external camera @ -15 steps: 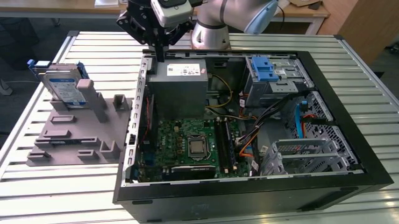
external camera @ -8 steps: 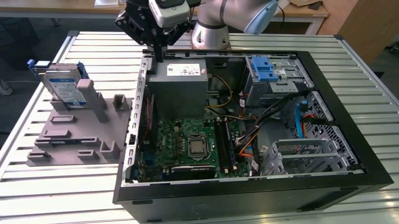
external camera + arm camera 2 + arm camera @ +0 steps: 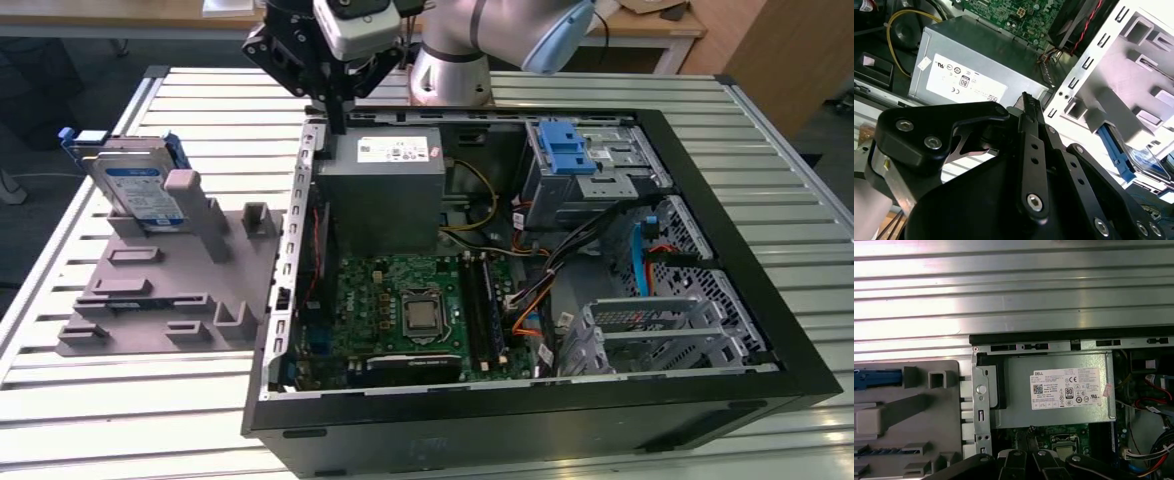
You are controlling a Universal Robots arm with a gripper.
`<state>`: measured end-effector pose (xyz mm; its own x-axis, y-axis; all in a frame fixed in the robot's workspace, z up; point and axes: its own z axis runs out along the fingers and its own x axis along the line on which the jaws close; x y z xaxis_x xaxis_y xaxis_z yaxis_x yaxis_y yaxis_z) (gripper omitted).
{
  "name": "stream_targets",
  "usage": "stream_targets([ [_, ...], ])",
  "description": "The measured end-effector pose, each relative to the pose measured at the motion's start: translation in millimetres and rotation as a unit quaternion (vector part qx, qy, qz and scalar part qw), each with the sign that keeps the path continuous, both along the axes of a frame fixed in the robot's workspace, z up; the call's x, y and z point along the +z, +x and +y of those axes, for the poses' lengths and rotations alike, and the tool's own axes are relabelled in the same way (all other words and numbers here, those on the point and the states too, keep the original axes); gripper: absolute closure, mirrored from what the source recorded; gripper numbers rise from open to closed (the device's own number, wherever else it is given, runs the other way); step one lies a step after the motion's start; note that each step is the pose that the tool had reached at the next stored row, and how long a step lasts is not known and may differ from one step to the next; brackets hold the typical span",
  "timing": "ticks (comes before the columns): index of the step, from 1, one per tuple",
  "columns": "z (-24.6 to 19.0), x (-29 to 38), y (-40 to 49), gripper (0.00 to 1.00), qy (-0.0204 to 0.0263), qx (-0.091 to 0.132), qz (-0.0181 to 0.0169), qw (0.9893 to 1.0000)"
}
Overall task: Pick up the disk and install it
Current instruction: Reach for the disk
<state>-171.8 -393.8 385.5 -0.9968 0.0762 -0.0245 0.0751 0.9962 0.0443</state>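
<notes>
The disk (image 3: 139,189) stands upright in a slot of the grey holder (image 3: 174,285) at the exterior view's left; it is silver with a white-and-blue label and a blue carrier. The second wrist view shows its blue edge and label (image 3: 1144,161), and a strip of the blue carrier (image 3: 876,379) appears in the first wrist view. My gripper (image 3: 331,112) hangs over the back-left corner of the open computer case, well to the right of the disk. In the second wrist view the gripper (image 3: 1027,98) has its fingers pressed together with nothing between them.
The open black computer case (image 3: 534,425) lies on a slatted metal table (image 3: 120,410). Inside are a grey power supply (image 3: 387,190), a green motherboard (image 3: 400,310), a blue-latched drive cage (image 3: 587,160) and loose cables. The robot arm's base (image 3: 454,70) stands behind the case.
</notes>
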Motion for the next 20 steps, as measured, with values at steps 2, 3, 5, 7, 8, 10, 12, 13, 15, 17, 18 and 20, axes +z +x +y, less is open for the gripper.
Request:
stream_targets([
  [2,0.0,-0.2,-0.7,0.89,0.0,0.0,0.0,1.0],
  [3,0.0,-0.3,-1.1,0.89,0.0,0.0,0.0,1.0],
  [5,0.1,-0.5,-1.7,0.89,0.0,0.0,0.0,1.0],
  [7,0.2,-0.6,-2.3,0.89,-0.0001,0.0,0.0001,1.0],
  [8,0.2,-0.7,-2.6,0.89,-0.0001,0.0,0.0001,1.0],
  [10,0.3,-1.0,-3.3,0.89,0.0,0.0,0.0,1.0],
  [12,0.3,-1.2,-3.9,0.89,0.0001,0.0,0.0,1.0],
  [13,0.3,-1.3,-4.2,0.89,0.0,0.0,0.0,1.0],
  [15,0.3,-1.4,-4.9,0.89,0.0,0.0,0.0,1.0],
  [17,0.3,-1.5,-5.5,0.89,0.0,0.0,0.0,1.0],
  [18,0.3,-1.6,-5.8,0.89,0.0,0.0,0.0001,1.0],
  [20,0.3,-1.8,-6.4,0.89,0.0,0.0,0.0,1.0],
])
